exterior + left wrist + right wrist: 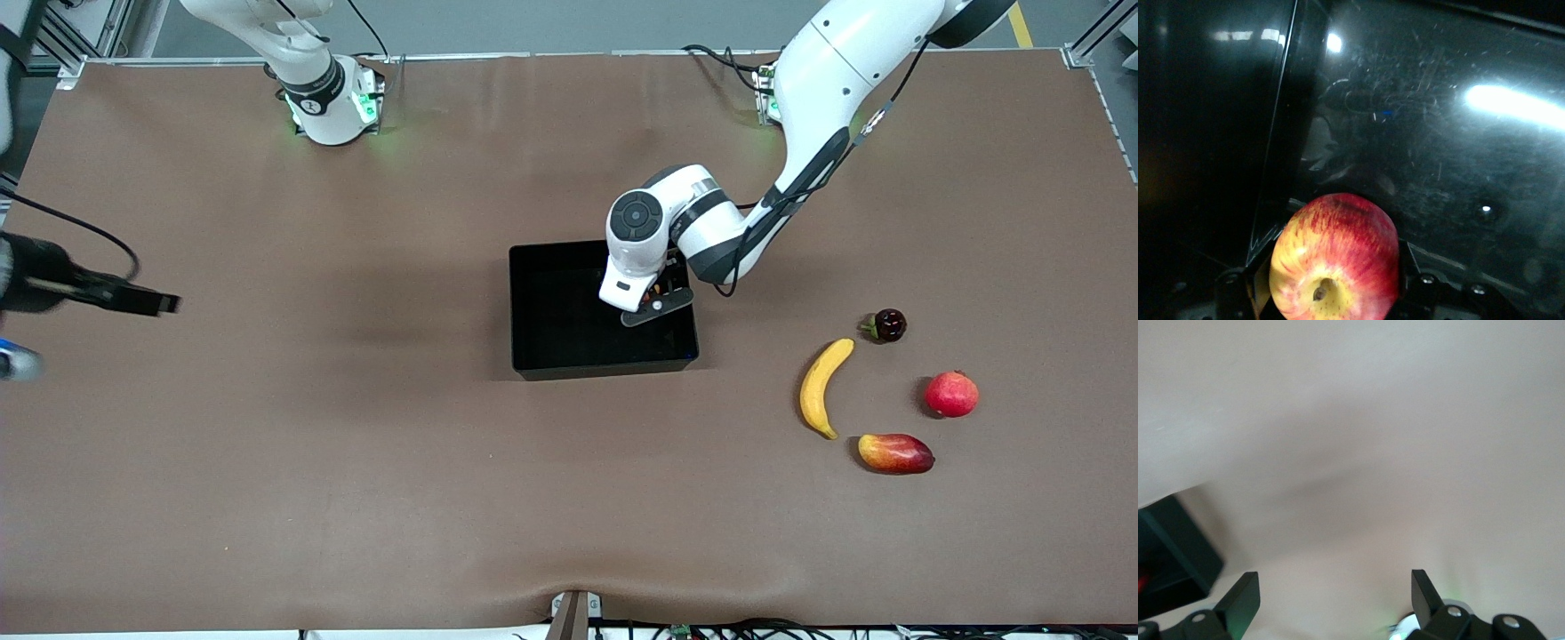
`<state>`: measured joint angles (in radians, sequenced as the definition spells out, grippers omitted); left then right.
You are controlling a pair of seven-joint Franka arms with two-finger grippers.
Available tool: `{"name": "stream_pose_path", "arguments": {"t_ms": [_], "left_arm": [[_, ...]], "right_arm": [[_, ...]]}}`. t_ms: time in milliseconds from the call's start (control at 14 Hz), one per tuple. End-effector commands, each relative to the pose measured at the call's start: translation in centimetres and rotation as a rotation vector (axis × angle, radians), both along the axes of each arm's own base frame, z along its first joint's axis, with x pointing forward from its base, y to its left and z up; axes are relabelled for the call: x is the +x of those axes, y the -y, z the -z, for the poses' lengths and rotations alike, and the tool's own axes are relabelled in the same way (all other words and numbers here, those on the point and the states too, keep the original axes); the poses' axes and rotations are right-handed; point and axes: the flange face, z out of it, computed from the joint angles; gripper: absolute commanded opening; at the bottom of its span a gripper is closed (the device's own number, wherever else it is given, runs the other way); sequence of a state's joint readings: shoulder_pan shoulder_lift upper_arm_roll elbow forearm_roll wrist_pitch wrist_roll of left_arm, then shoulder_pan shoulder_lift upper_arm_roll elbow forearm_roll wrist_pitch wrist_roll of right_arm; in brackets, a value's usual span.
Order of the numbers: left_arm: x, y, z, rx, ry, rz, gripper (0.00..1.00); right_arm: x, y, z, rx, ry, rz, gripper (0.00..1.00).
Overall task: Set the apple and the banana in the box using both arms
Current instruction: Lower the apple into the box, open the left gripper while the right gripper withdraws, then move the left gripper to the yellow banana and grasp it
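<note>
Two arms in play: over the black box [569,356], the left gripper [656,302] clamps the apple [1335,260], while the right gripper [1335,597] moves wide-fingered at the right arm's end, and the banana [820,388] lies near the mango [895,453].

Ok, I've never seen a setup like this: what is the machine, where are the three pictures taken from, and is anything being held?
Two white robot arms stand at a brown table. One picture looks down from a high camera facing them; the other two come from cameras on each arm's wrist. The left hand is over the black box, shut on the apple, as its wrist view shows. The right hand is open, holds nothing, and moves above the right arm's end of the table. The banana, a mango, a red round fruit and a small dark fruit lie toward the left arm's end.
</note>
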<state>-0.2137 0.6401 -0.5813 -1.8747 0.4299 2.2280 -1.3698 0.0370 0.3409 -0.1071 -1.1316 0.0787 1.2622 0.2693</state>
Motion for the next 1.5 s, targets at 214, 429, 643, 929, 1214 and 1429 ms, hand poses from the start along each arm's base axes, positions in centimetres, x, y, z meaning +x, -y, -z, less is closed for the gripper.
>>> {"name": "stream_pose_path", "arguments": {"t_ms": [214, 429, 643, 929, 1214, 1429], "left_arm": [[2.0, -1.0, -8.9, 0.041, 0.118, -0.050, 1.00], [5.3, -3.3, -17.3, -0.004, 0.111, -0.077, 1.00], [10.5, -8.9, -21.6, -0.023, 0.101, 0.011, 1.00], [15.4, -18.9, -18.9, -0.043, 0.027, 0.232, 1.00], [17.2, -25.1, -11.1, -0.118, -0.069, 0.461, 1.00], [17.4, -28.7, -5.9, -0.096, -0.014, 0.598, 1.00]], "right_arm": [[-7.0, 2.3, -5.3, -0.041, 0.054, -0.126, 1.00], [-9.3, 1.8, -6.3, -0.033, 0.063, -0.147, 1.00], [-9.1, 1.5, -6.1, -0.013, 0.066, -0.214, 1.00], [-9.1, 0.5, -6.5, -0.015, 0.092, -0.277, 1.00], [-11.5, 0.1, -5.4, -0.014, 0.128, -0.290, 1.00], [-11.2, -0.1, -6.5, -0.012, 0.149, -0.328, 1.00]]}}
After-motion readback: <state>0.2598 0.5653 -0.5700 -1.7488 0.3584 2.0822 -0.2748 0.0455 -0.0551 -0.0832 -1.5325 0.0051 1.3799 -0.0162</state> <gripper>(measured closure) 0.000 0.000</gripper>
